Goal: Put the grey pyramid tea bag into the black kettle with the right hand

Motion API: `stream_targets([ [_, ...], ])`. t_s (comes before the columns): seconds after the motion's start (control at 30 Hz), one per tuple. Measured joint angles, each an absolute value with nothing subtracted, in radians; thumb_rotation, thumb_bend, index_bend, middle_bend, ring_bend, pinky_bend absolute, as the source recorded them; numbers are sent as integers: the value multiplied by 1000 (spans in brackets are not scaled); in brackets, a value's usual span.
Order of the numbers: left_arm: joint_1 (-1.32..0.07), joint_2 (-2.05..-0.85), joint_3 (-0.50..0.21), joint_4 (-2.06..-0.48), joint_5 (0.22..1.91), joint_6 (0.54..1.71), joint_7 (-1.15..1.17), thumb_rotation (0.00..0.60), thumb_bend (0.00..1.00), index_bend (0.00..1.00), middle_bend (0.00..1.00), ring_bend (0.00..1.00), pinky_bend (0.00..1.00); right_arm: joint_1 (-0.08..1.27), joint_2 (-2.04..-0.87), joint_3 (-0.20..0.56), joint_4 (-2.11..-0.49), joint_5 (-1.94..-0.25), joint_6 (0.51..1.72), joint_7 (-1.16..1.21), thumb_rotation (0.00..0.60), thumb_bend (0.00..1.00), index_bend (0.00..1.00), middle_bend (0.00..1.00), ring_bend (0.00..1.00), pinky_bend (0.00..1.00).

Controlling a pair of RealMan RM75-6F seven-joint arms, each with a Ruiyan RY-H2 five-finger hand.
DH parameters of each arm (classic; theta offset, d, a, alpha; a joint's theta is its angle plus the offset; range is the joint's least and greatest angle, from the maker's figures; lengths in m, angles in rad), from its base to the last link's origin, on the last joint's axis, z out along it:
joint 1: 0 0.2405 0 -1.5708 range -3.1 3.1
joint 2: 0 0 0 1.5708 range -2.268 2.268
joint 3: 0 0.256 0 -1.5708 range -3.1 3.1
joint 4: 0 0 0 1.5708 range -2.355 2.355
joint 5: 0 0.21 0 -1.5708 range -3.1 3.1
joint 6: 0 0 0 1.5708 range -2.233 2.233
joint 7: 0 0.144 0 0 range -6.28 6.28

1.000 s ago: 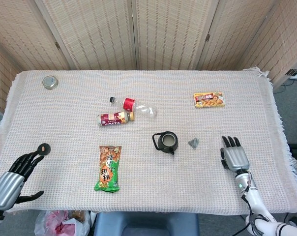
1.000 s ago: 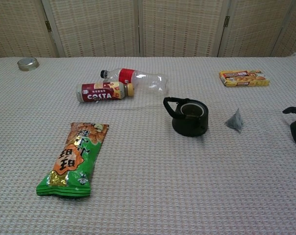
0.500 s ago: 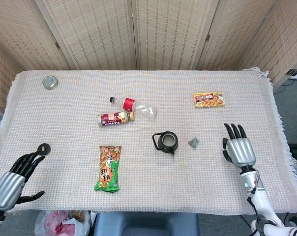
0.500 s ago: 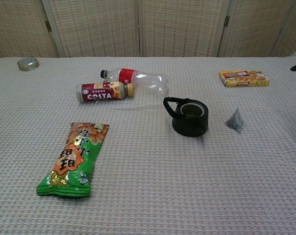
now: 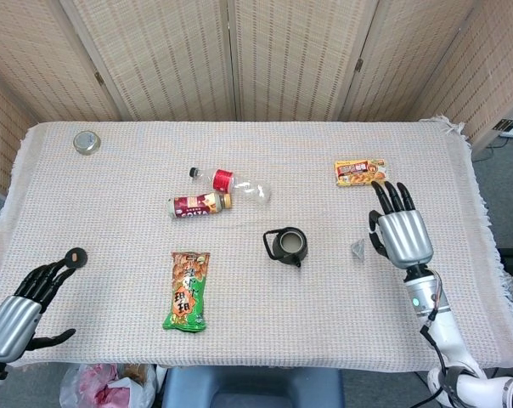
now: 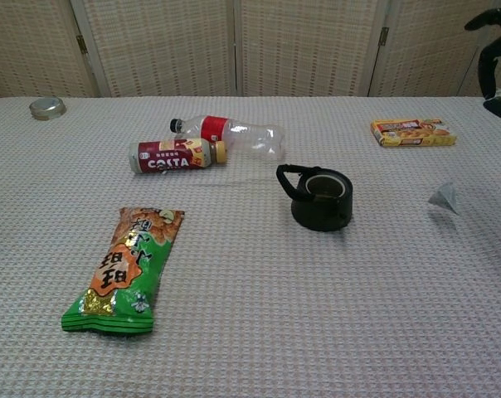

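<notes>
The black kettle [image 5: 288, 246] [image 6: 321, 199] stands lidless near the table's middle, handle pointing left. The grey pyramid tea bag [image 5: 358, 248] [image 6: 445, 197] lies on the cloth to the kettle's right. My right hand [image 5: 401, 234] is raised just right of the bag, fingers spread and pointing away, holding the bag's string. In the chest view only its dark fingers [image 6: 493, 46] show at the top right corner, well above the bag. My left hand [image 5: 27, 302] hovers open at the table's front left edge.
A green snack bag [image 5: 187, 291] lies front left of the kettle. Two bottles [image 5: 214, 195] lie behind it. A yellow snack box [image 5: 361, 172] sits beyond my right hand, and a metal lid [image 5: 87, 142] at the far left corner.
My right hand has risen and moved forward from the front edge. The tea bag now lies further right, away from the kettle. The left hand has not moved.
</notes>
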State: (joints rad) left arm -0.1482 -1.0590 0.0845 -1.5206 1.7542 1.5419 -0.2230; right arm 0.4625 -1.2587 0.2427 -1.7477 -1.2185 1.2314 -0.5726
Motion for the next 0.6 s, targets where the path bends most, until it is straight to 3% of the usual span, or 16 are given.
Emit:
stream_targets([
  [0.6,-150,-1045,83,-1504,1753,1550,-277,600,151,0,0,0,115,609,-1279,326,-1820,-1114,1202,-664,600,345,625,59,0,0],
])
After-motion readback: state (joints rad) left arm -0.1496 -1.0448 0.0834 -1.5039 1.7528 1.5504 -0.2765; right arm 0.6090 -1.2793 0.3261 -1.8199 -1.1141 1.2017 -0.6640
